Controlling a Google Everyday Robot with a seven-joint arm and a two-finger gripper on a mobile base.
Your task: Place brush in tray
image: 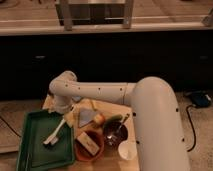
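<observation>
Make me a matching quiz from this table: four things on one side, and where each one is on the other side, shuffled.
1 brush
2 spoon
3 pale block
4 gripper

A in the orange-brown bowl
B over the far right corner of the tray
C lying in the tray
D in the dark bowl

Pairs: 1-C, 2-D, 3-A, 4-B
</observation>
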